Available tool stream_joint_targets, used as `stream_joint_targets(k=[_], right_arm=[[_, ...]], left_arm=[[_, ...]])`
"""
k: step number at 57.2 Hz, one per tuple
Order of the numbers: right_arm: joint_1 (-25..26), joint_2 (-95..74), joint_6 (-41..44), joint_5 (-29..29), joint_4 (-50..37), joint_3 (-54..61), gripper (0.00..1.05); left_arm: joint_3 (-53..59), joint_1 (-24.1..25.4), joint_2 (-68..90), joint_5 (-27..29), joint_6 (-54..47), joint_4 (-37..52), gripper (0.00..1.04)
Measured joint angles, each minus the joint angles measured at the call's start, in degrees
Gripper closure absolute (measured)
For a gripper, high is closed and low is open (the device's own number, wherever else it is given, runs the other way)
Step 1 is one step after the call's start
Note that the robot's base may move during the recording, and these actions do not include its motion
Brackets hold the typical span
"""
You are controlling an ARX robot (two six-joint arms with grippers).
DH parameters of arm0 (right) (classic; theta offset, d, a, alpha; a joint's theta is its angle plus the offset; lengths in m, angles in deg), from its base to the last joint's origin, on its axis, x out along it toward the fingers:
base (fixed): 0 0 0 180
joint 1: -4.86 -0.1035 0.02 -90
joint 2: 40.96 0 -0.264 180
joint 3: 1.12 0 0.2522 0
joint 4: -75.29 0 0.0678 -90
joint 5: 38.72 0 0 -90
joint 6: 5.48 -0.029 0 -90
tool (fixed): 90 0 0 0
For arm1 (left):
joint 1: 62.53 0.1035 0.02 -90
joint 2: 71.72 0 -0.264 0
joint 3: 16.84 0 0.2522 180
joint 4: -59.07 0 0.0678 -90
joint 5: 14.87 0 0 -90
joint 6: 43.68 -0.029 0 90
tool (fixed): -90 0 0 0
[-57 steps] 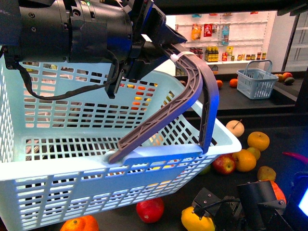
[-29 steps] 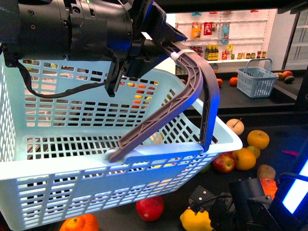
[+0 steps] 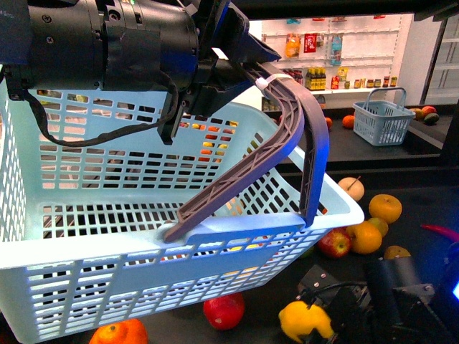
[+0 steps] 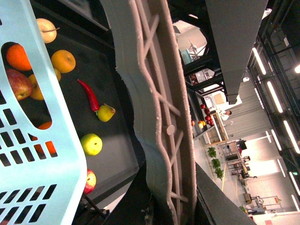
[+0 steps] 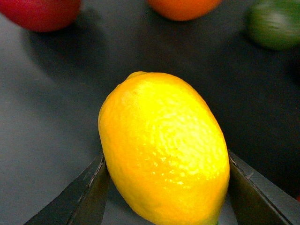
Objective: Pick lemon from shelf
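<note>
Right tool [image 5: 166,199] pinches lemon [image 5: 164,145] over black shelf [image 5: 42,122] in a store [image 3: 337,50] (left tool [image 3: 254,68] clamps basket handle [image 3: 287,129]).

Lemon [image 5: 164,145]: one, bright yellow, oval, pebbled skin, whole. Clasped on both sides by the right gripper [image 5: 171,197]. Shelf [image 3: 427,204]: black flat deck, under the lemon.

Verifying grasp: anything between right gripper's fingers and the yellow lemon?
Nothing. Right wrist view: the right gripper has both dark fingers directly against the bright yellow oval lemon.
</note>
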Motion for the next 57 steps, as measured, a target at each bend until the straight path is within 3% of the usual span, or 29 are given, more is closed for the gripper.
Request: stream_joint_targets(k=[15,26,35,44,57], right_arm=[[10.7,9.9,0.9,2.2,-1.4,4.3,0.41],[12.2,21.4,-5.9,2.0,-4.9,6.6,0.41],[9.4,34.6,-13.9,0.0,-5.6,8.7,0.41],[3.4,42.7,-19.3,-2.1,-4.9,12.0,0.41],[-3.5,43.2,-21.1,-1.3,-4.4,14.0,0.41]], left_arm=[[0.0,0.0,0.0,0.0,0.0,0.0,0.94],[0.0,0.0,0.0,0.0,0.0,0.0,0.94],[0.0,0.0,0.0,0.0,0.0,0.0,0.94],[0.0,0.0,0.0,0.0,0.0,0.0,0.94],[0.0,0.0,0.0,0.0,0.0,0.0,0.94]])
